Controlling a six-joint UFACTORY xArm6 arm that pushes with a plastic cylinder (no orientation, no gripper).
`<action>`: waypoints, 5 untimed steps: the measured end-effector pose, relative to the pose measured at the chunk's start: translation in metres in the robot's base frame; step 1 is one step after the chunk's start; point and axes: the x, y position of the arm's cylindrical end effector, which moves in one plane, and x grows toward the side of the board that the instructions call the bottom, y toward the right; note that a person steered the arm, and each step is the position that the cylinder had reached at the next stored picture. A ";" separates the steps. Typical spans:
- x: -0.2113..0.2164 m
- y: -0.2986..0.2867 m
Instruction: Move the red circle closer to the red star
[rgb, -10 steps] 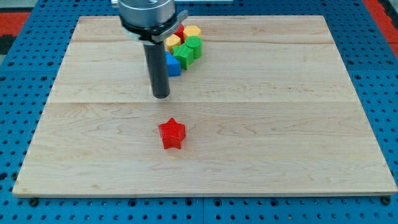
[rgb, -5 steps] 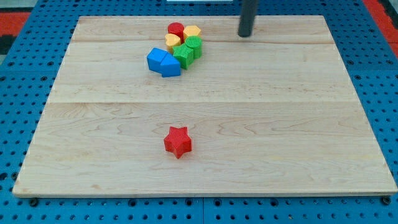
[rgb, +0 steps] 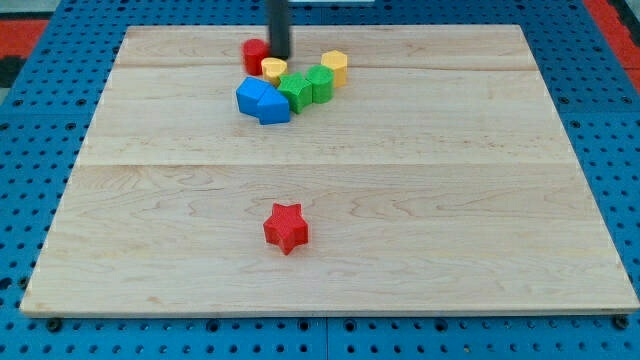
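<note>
The red circle stands near the top of the wooden board, at the left end of a cluster of blocks. My tip is right beside the red circle, on its right, between it and the yellow blocks. The red star lies alone toward the view's bottom, far below the cluster. The rod rises out of the top of the view.
The cluster holds a small yellow block, a yellow hexagon-like block, two green blocks and two blue blocks. A blue pegboard surrounds the board.
My tip moved left from the top right of the cluster into it. The red circle shifted left, and one yellow block shifted right, the green blocks slightly too. The red star has not moved.
</note>
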 end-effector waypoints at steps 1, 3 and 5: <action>-0.002 -0.068; -0.012 -0.104; 0.092 -0.063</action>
